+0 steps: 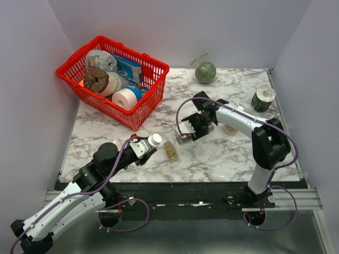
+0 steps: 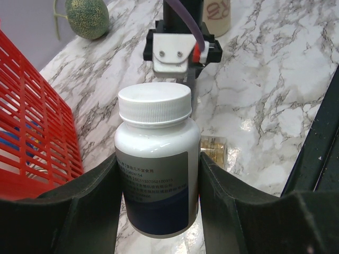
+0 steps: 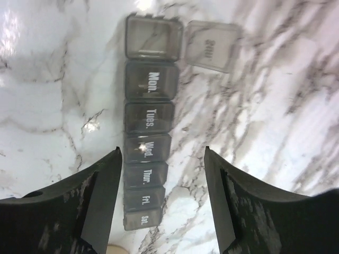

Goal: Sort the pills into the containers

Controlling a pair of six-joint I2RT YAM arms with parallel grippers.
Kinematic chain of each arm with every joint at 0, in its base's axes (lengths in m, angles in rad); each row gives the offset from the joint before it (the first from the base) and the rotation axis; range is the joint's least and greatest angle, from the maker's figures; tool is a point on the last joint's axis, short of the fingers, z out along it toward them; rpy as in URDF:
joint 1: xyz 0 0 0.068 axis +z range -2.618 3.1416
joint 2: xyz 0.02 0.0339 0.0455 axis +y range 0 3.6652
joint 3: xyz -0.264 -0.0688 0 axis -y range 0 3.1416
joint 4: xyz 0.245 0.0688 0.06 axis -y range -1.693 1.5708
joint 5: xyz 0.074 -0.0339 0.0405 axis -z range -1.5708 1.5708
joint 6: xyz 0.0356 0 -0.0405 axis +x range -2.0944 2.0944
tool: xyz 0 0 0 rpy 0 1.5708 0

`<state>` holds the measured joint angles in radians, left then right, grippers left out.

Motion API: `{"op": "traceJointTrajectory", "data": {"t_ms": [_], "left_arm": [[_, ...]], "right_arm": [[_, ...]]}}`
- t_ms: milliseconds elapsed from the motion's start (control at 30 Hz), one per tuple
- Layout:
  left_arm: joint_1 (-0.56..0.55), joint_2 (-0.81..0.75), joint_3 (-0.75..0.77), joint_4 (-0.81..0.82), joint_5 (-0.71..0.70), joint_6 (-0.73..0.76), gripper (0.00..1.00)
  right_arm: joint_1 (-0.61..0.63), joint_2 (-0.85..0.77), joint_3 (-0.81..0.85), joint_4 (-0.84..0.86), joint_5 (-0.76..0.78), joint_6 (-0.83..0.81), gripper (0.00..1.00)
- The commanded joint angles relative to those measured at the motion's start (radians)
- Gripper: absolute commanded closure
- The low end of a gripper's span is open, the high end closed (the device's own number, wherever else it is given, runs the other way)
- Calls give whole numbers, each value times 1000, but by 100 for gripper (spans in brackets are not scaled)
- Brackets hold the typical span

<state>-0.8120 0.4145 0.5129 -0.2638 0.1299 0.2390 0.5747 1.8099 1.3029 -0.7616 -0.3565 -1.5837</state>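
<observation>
Facing the right wrist only: containers (image 3: 147,132), Sunday lid (image 3: 212,46) open.

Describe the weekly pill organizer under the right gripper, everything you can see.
The pill organizer is a smoky-grey, see-through plastic strip of seven square compartments lying flat on the marble table. Lids marked Mon. through Sat. are shut; the end Sun lid is flipped open sideways, and that compartment looks empty. The right gripper hangs over it with jaws open either side, no contact visible.
</observation>
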Motion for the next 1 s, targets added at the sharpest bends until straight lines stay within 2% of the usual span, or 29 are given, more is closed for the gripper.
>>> {"op": "traceJointTrajectory", "data": {"t_ms": [0, 67, 133, 200, 300, 367, 400, 500, 733, 967], "left_arm": [[-3, 1, 24, 26, -26, -6, 100], [-3, -11, 35, 23, -45, -13, 100], [-3, -29, 42, 34, -68, -23, 100], [-3, -40, 42, 46, -87, -27, 100], [-3, -46, 41, 55, -122, -26, 100], [-3, -43, 45, 51, -145, -26, 100], [-3, -43, 47, 48, -148, -24, 100], [-3, -49, 53, 34, -167, -27, 100], [-1, -94, 36, 32, -194, -40, 100], [-1, -129, 38, 31, -233, -37, 100]], "right_arm": [[-4, -99, 48, -22, -157, 168, 29], [-3, -151, 44, -62, -293, 256, 33], [11, -181, 16, -103, -433, 287, 42], [63, -233, -85, -62, -456, 321, 48], [186, -265, -230, 54, -400, 329, 52], [262, -238, -257, 96, -316, 323, 56], [277, -216, -239, 94, -302, 324, 64], [310, -127, -192, 73, -268, 329, 79], [358, -9, -151, 220, -122, 381, 80], [358, 66, -16, 379, -24, 549, 80]]}}
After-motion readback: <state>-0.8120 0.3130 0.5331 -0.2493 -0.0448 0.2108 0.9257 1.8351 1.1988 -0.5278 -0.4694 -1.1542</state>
